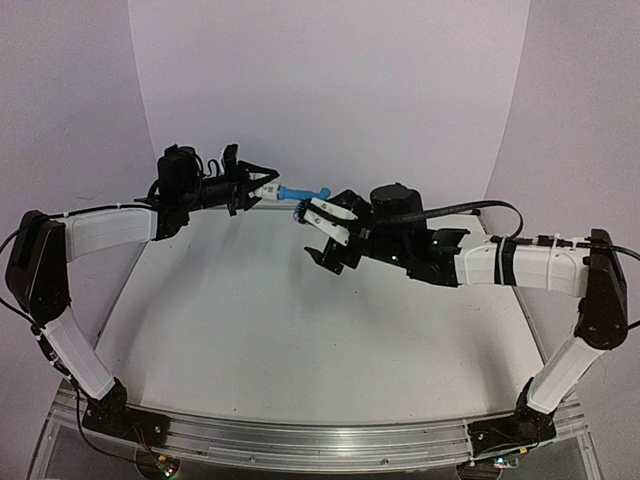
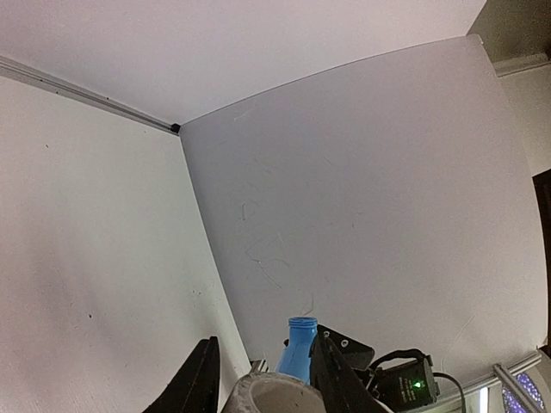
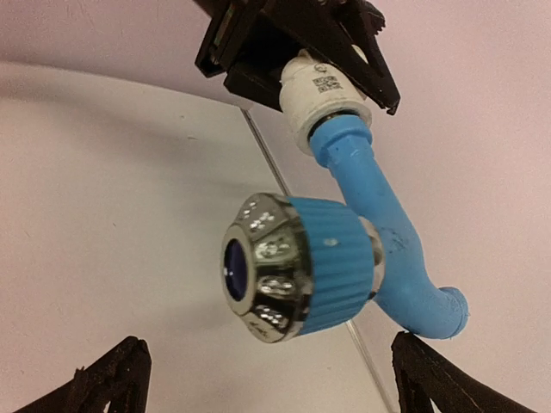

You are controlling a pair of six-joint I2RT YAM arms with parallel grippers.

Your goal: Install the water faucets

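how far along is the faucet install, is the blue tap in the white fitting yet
Done: the blue tap sits plugged into the white pipe fitting. In hand: the left gripper holds that fitting; the right gripper is open, clear of the tap. Left: whether the joint is fully tight cannot be told.

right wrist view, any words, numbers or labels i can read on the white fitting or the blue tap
No readable words or numbers.
white fitting: small square printed code and a tiny round mark, too small to read.
blue tap: no text.
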